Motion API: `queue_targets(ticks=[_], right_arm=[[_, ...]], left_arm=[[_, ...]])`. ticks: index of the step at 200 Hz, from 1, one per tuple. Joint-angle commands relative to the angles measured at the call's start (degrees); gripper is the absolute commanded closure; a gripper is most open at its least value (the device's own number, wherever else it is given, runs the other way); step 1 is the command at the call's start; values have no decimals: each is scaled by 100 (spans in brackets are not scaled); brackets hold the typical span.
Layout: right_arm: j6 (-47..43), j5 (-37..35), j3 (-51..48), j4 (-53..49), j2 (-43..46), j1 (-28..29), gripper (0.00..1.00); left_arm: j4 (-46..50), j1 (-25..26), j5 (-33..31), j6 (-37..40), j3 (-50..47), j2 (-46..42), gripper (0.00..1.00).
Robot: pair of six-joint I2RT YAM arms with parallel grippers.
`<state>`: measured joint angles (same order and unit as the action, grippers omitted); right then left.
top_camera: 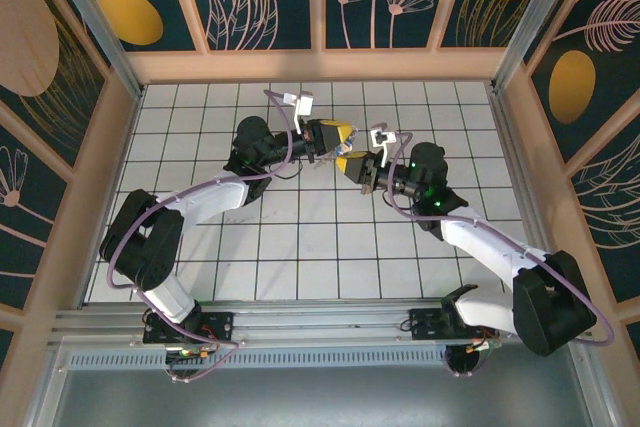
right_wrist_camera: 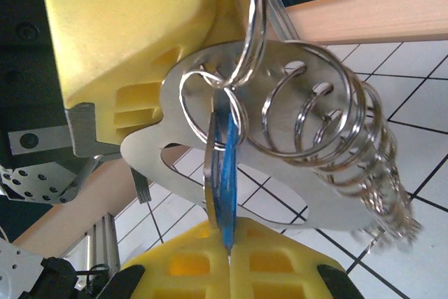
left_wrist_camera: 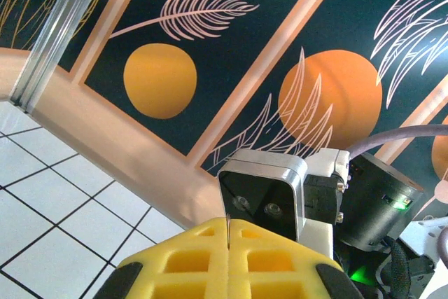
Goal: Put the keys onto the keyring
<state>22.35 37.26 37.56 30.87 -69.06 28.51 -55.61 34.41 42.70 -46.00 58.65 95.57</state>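
Observation:
Above the middle of the white tiled table, my left gripper [top_camera: 338, 137] and right gripper [top_camera: 350, 159] meet tip to tip. The keyring [right_wrist_camera: 308, 194] is a flat pale metal oval hanging in the air with several split rings [right_wrist_camera: 329, 117] strung along its edge. The left gripper's yellow fingers [right_wrist_camera: 126, 26] are shut on its upper end, and a thin metal edge shows between the pads of the left gripper [left_wrist_camera: 228, 232]. The key [right_wrist_camera: 225, 166], blue-headed, hangs edge-on from a small ring [right_wrist_camera: 203, 96] on the loop. My right gripper [right_wrist_camera: 229, 250] is shut on its lower edge.
The right arm's wrist camera housing [left_wrist_camera: 269, 194] sits directly in front of the left pads. Wooden-framed patterned walls [top_camera: 320, 65] close the table at the back and sides. An aluminium rail [top_camera: 320, 322] runs along the near edge by the arm bases.

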Motion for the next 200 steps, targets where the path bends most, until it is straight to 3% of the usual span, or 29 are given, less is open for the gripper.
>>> queue_targets(ticks=[1,16,28,88,126,167,200], right_arm=[[-213,-12,172,-367,33,79,98],[-227,-170,102,-472,260,-11,69],[-154,-184,-27,-498,518,-179,59],[709,-544,-503,-119,1962,-1027,56],[1470,-929,-181,591,1539,-1045,55],[2363,-646,80,1734,695,-1020,55],[2573,-623,168,2060,397,-919,57]], left_arm=[[-587,29,-112,-114,16,-170,100],[-626,29,-170,-137,-19,-188,100],[-693,29,-225,-194,-63,-205,100],[-1295,83,-755,-624,-419,-241,100],[-1731,233,-1174,-947,-625,-184,100],[-2166,371,-1538,-1246,-752,-57,100],[-2269,428,-1668,-1318,-729,43,100]])
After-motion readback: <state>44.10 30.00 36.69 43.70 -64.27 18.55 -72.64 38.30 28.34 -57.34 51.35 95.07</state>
